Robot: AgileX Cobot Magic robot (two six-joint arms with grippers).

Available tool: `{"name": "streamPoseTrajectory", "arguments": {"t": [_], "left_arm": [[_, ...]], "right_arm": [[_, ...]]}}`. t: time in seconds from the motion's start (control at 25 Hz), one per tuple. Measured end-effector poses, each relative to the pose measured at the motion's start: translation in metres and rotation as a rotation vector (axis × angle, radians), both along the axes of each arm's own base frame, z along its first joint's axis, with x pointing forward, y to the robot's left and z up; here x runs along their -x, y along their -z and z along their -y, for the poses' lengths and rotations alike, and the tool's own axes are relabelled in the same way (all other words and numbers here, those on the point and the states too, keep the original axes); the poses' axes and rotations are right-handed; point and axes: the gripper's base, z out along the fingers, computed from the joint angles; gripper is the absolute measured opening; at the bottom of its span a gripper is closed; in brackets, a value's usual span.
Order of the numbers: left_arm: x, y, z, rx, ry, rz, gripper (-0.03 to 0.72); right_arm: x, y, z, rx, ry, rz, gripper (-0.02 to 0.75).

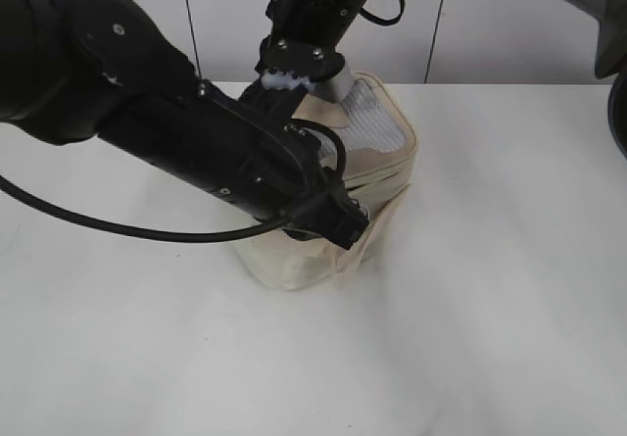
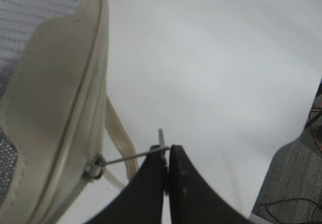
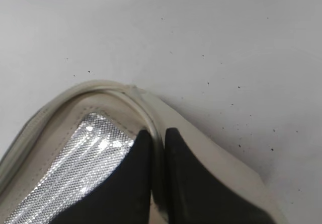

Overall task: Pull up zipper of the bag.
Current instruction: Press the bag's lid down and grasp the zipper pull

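Observation:
The cream-beige bag [image 1: 377, 176] stands in the middle of the white table, its grey mesh lid [image 1: 374, 121] partly hidden by both arms. My left gripper [image 2: 167, 151] is shut on a silver zipper pull [image 2: 132, 156], which stretches taut from the slider [image 2: 94, 166] on the cream zipper track [image 2: 83, 90] at the bag's front corner. In the exterior view the left gripper [image 1: 345, 228] sits at the bag's front. My right gripper [image 3: 158, 136] is shut on the lid rim [image 3: 121, 92] at the bag's back, beside the shiny mesh [image 3: 75, 158]; it also shows in the exterior view [image 1: 294, 81].
The flat cream strap [image 2: 119, 133] hangs beside the slider. A black cable [image 1: 118, 225] loops from the left arm over the table. White table surface [image 1: 490, 309] lies to the right and front. Floor and cables [image 2: 297, 183] show past the table edge.

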Motion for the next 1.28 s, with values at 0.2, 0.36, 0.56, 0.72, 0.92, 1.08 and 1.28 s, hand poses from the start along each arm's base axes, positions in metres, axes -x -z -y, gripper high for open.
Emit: {"name": "streamPoseTrajectory", "arguments": {"t": [0.2,0.36,0.56,0.72,0.92,1.08,1.28], "left_arm": [[0.0,0.0,0.003,0.015,0.004,0.03,-0.004],[0.002,0.0,0.012,0.024,-0.008,0.099,-0.004],[0.005,0.001,0.021,0.038,-0.049,0.17,-0.004],[0.004,0.001,0.022,0.049,-0.081,0.184,-0.004],[0.001,-0.001,0.024,0.084,-0.159,0.186,-0.004],[-0.001,-0.001,0.027,0.096,-0.181,0.183,-0.004],[-0.008,0.005,0.037,0.092,-0.177,0.173,-0.004]], "right_arm": [[0.0,0.0,0.0,-0.002,-0.003,0.0,0.051],[0.0,0.0,0.0,-0.002,-0.008,0.003,0.051],[0.0,0.0,0.0,0.006,-0.01,0.01,0.052],[-0.001,0.0,0.001,0.008,-0.009,0.01,0.052],[-0.001,0.0,0.001,0.005,-0.008,0.01,0.052],[0.002,0.0,-0.003,0.006,-0.027,0.018,0.052],[0.006,0.0,-0.008,0.006,-0.049,0.023,0.052]]}}
